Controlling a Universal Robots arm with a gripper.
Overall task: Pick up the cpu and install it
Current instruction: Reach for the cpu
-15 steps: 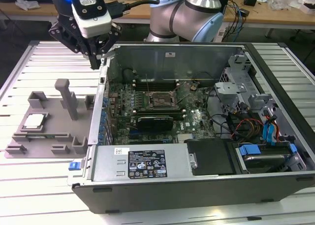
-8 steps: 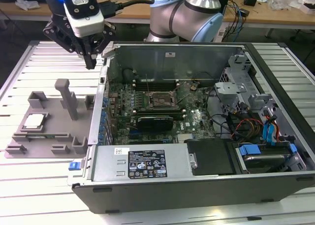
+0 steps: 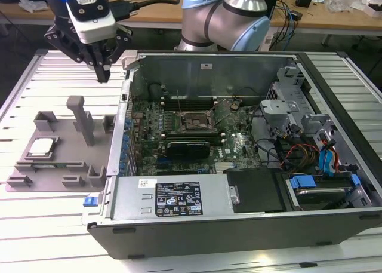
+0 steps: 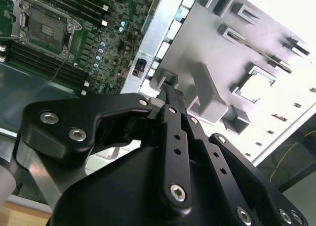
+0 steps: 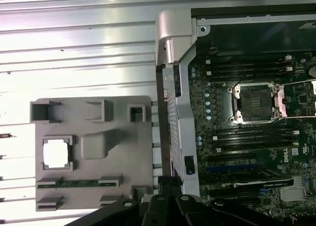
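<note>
stage: pick not begun | small flat square silver-topped cpu [image 3: 40,146] seated in big grey plastic fixture [image 3: 65,165] | dark metal-framed motherboard socket [image 3: 194,121] looks empty | black hand [image 3: 102,77] clenched, carrying nothing, raised near the fixture

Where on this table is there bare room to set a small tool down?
Bare slats of the table lie at the exterior view's lower left, between the grey fixture and the near edge, and beyond the fixture, near the gripper. Crowded: the fixture with the cpu and upright blocks, and the open computer case.
</note>
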